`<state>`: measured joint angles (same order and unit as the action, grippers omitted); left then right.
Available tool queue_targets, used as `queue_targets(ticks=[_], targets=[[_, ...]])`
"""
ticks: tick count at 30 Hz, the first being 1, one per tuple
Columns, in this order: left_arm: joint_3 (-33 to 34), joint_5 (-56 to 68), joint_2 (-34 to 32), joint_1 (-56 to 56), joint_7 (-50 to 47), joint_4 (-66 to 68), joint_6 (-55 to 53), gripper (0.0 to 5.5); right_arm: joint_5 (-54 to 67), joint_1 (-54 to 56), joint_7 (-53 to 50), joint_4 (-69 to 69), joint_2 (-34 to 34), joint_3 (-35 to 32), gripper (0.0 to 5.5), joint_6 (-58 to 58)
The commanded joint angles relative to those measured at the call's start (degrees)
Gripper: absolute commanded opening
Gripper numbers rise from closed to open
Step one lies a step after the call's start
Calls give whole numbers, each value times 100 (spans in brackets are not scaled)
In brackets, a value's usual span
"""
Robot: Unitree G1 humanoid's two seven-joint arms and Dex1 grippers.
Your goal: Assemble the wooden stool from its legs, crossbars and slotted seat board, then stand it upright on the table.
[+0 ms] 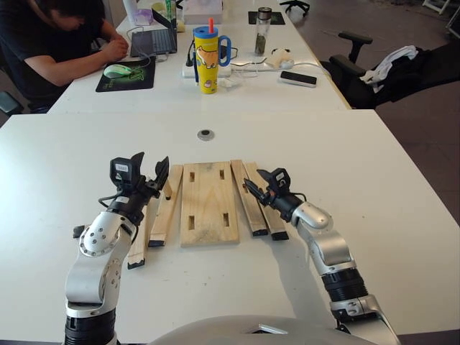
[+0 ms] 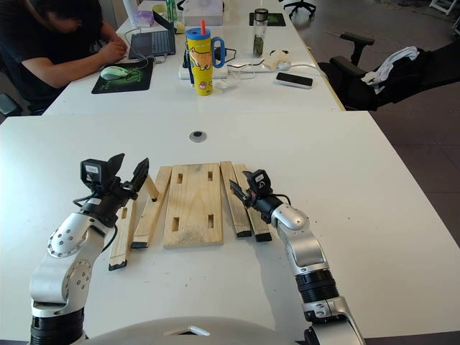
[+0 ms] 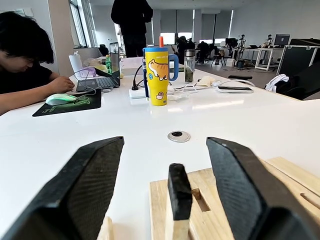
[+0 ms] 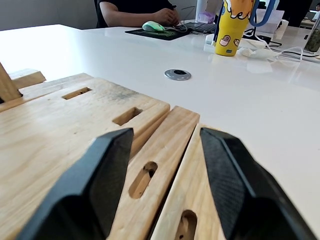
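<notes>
Stock as I see it from the console, largest first.

1. Table (image 1: pixel 374 187): white, carries every part. One crossbar already stands in a left leg's slot, by my reading.

2. Board (image 1: pixel 209 205): pale wood, four slots, lying flat in the middle, between my two arms. Its long axis runs straight away from me.

3. Right legs (image 1: pixel 248 208): two slotted planks lying flat, side by side, just beside the board's right edge. Their dark-capped ends point toward me and their long axis runs away from me, leaning slightly toward the board at the far end.

4. Left legs (image 1: pixel 165 215): two more planks lying flat, just beside the board's left edge and splayed a little outward at the near end.

5. Stick (image 3: pixel 179 192): short, with a dark cap uppermost, tilted up off the wood at the left of the board. I take it to be the crossbar.

6. Left gripper (image 1: pixel 151 169): fingers spread wide, holding nothing. The stick stands in the gap with clear space on either side, so this arm is the nearer one for it.

7. Right gripper (image 1: pixel 256 182): fingers parted, holding nothing, hanging low over the far half of the right legs. The fingers sit on either side of the seam between the two legs and point along their length.

Judgement: the right arm is nearest the right legs, which lie directly under it. To take one it would have to come down across the plank's width.
</notes>
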<state>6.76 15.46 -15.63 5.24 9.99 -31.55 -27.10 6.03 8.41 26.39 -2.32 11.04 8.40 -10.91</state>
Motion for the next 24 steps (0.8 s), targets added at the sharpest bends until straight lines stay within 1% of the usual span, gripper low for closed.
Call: queue_targets(ticks=[1, 6, 10, 13, 15, 20, 24], targets=[[-145, -118, 19, 90, -33, 208, -223, 262, 10, -23, 49, 100, 18, 52, 248, -123], [-273, -240, 30, 157, -61, 241, -224, 178, 8, 46, 103, 106, 47, 77, 248, -183], [-222, -283, 112, 137, -145, 203, -149, 116, 6, 45, 128, 115, 65, 98, 248, -202], [-179, -296, 152, 140, -167, 166, -122, 83, -5, 35, 119, 127, 71, 105, 248, -218], [-145, -288, 161, 131, -161, 147, -81, 47, -15, 38, 105, 123, 69, 108, 248, -221], [104, -72, 176, -333, -171, 76, -171, 42, -11, 88, -89, 35, 1, -20, 248, -262], [444, 396, 107, -1302, -203, 59, -570, 42, 321, 171, -199, 129, -142, -341, 248, -366]])
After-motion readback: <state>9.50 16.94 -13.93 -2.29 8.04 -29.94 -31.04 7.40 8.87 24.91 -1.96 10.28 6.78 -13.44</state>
